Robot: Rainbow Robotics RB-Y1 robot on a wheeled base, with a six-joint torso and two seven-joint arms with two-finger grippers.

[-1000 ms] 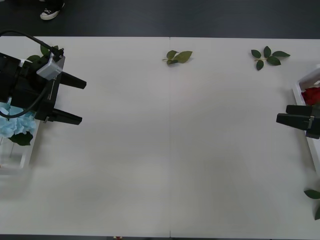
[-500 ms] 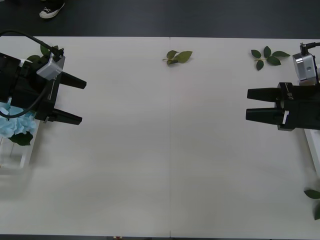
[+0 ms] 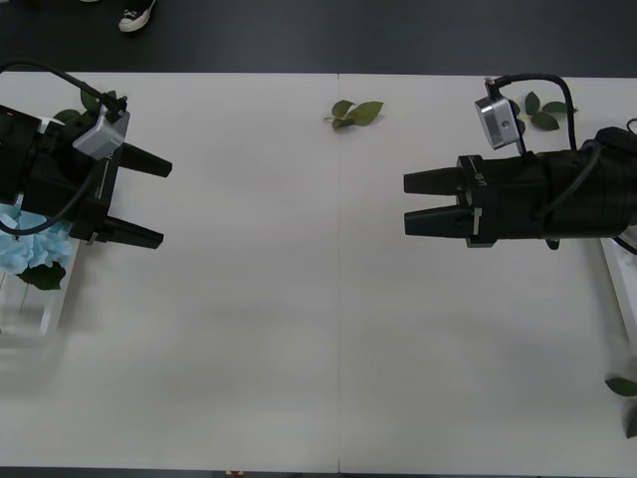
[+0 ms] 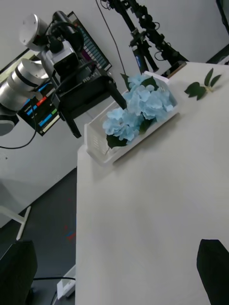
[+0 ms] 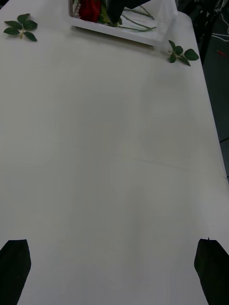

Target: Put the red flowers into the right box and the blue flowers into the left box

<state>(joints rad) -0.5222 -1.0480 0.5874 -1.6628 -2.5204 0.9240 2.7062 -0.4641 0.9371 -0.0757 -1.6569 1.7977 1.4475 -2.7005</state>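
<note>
Front view puts blue flowers [image 3: 25, 249] in the left box [image 3: 50, 309], red flowers [image 5: 90, 8] in the right box [image 5: 138, 35]; left gripper [image 3: 144, 204] and right gripper [image 3: 423, 202] spread, empty; sorting looks finished

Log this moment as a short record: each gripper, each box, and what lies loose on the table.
left gripper: jaws open, beside the left box
right gripper: jaws open, empty, over bare table
left box: holds the blue flowers
right box: holds red flowers
loose items: leaf sprigs along the far edge

blue flowers [image 4: 138, 108] in left box [image 4: 98, 142]
</note>
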